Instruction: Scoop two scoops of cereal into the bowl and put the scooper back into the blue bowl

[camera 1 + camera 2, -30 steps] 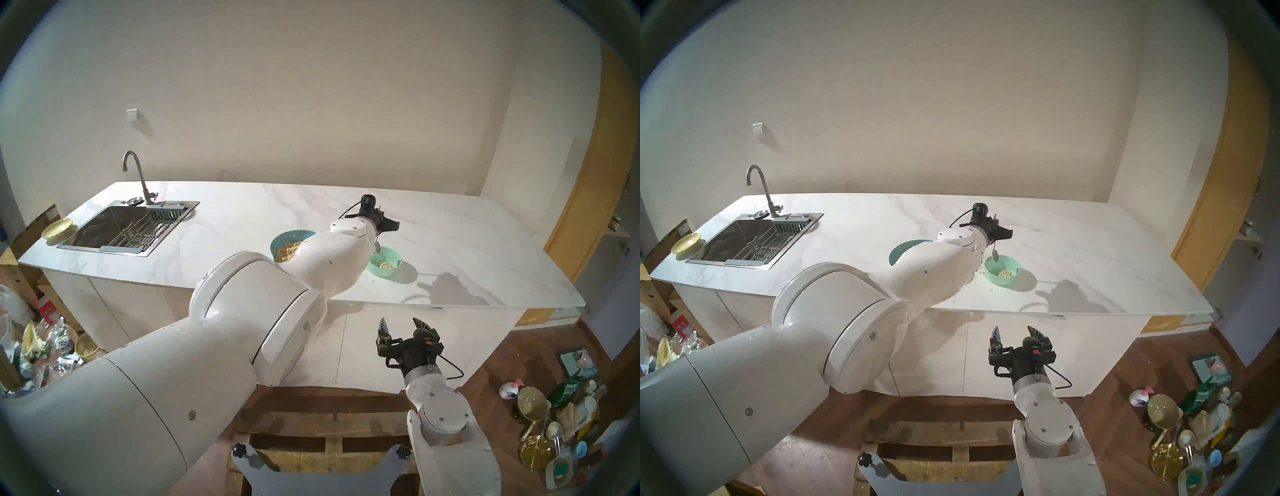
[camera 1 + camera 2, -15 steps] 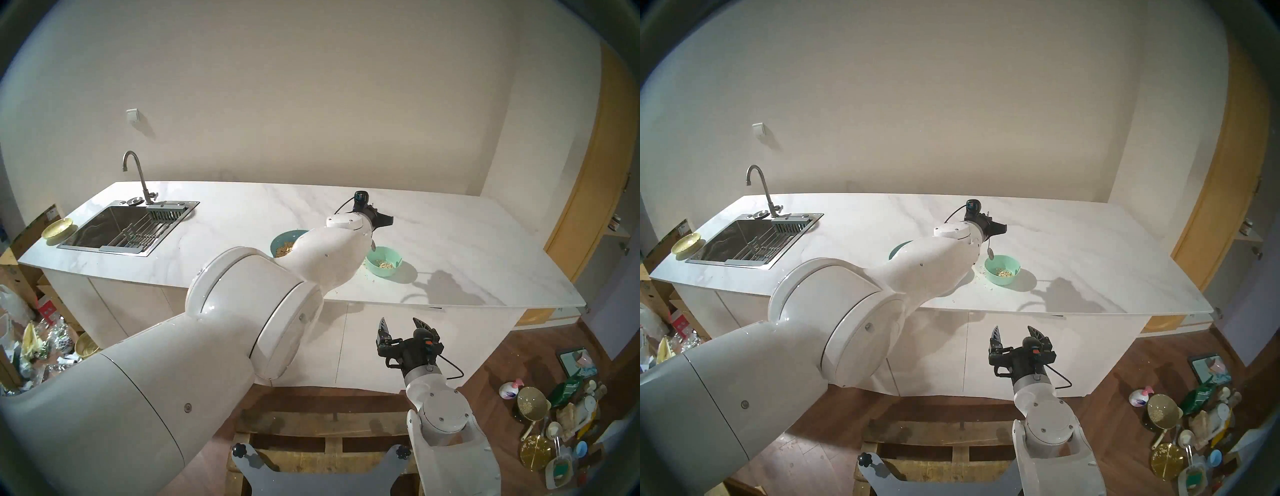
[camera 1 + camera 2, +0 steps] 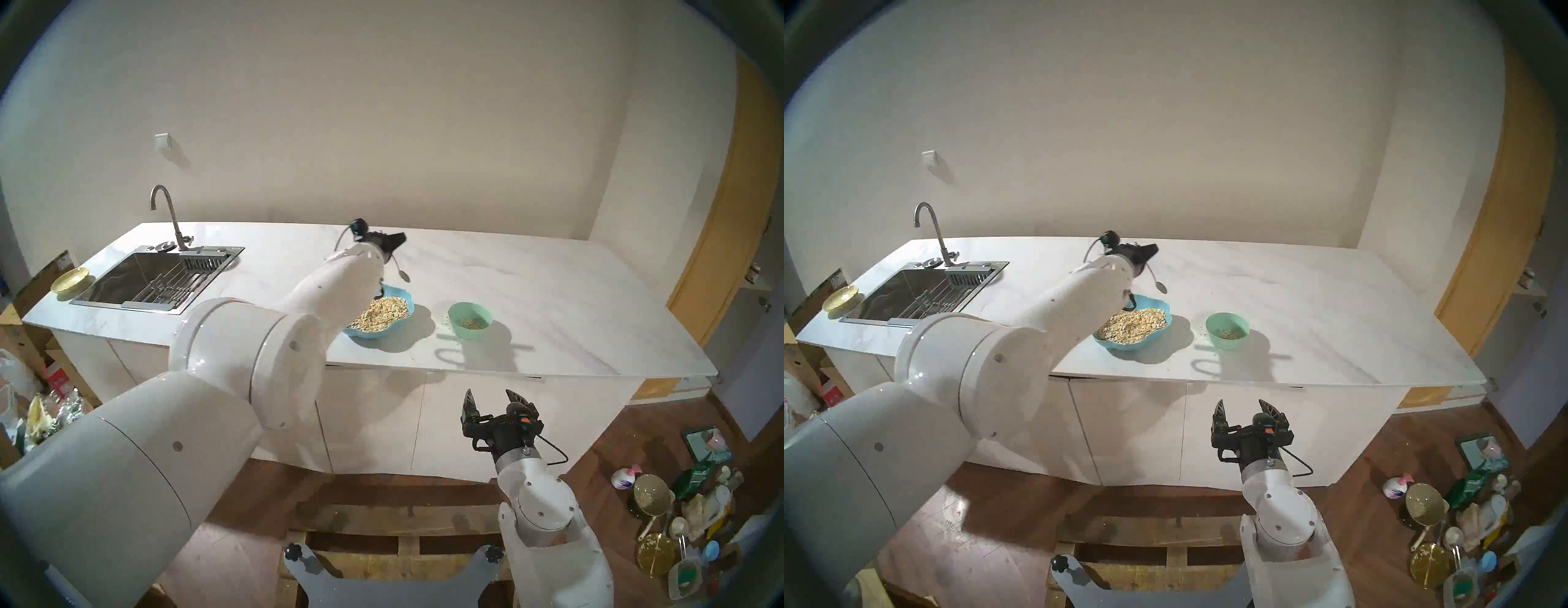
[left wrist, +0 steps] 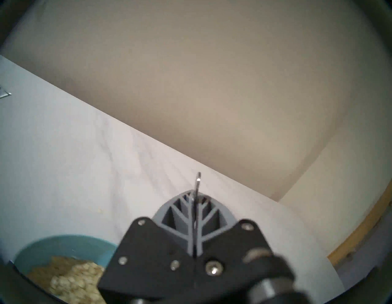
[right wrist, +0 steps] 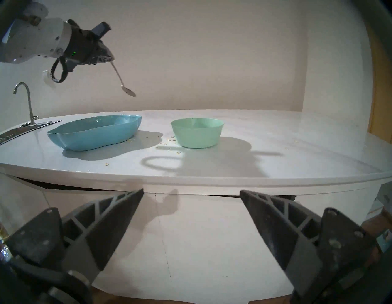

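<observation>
Above the large teal-blue scalloped bowl (image 3: 379,313), head view: the left gripper (image 3: 392,246), pinching the slim silver metal spoon (image 3: 401,271), has swung over from the small round mint-green bowl (image 3: 470,319) at 3 o'clock, where oat flakes (image 3: 469,323) now lie.

Left wrist view: its fingers (image 4: 192,218) clamp the handle.

Right wrist view: the right gripper (image 5: 192,214) is spread, idle. The spoon looks empty; likely returning.
</observation>
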`<control>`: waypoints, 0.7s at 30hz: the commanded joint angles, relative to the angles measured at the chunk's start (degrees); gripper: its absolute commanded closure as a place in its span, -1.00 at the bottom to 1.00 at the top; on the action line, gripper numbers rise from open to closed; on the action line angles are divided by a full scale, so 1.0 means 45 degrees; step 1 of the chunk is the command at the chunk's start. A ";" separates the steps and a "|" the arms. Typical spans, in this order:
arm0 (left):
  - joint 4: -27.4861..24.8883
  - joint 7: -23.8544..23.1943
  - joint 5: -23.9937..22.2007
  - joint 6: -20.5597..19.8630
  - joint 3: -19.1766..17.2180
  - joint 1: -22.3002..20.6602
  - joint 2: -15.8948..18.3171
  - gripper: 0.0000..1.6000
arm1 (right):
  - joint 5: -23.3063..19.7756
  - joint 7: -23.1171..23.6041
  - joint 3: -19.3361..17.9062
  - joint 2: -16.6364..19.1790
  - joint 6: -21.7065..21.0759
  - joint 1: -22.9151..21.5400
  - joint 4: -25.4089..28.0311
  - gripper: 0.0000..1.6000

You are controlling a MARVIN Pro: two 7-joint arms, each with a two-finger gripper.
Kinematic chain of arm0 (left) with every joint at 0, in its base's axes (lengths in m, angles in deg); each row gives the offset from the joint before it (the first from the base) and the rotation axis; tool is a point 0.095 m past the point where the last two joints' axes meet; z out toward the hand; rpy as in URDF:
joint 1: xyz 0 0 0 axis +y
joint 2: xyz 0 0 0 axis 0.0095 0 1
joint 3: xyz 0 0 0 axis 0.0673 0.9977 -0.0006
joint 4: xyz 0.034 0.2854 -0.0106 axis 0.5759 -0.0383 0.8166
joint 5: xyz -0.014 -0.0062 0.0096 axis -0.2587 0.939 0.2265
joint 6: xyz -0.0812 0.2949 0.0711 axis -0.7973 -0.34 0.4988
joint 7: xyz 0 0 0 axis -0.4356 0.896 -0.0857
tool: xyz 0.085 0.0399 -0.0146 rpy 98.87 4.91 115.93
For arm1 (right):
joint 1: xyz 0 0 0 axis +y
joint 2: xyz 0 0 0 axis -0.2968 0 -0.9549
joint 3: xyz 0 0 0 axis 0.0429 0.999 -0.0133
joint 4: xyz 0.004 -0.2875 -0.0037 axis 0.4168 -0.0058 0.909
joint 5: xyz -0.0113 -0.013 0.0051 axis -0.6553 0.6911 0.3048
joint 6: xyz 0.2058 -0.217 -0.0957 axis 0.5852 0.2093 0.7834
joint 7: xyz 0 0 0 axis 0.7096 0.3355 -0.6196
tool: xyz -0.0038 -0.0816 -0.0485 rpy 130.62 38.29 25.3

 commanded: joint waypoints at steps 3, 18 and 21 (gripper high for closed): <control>-0.0794 -0.1017 -0.0162 -0.0121 -0.0114 0.0167 0.0654 1.00 | -0.0005 -0.0009 -0.0002 -0.0013 0.0077 -0.0069 0.0325 -1.00; -0.2128 -0.1596 -0.0107 -0.1102 0.0179 0.1968 0.1236 1.00 | -0.0004 -0.0010 -0.0002 -0.0015 0.0069 -0.0053 0.0352 -1.00; -0.2354 -0.1529 -0.0092 -0.1145 0.0217 0.2144 0.1282 1.00 | -0.0004 -0.0010 -0.0002 -0.0014 0.0069 -0.0052 0.0354 -1.00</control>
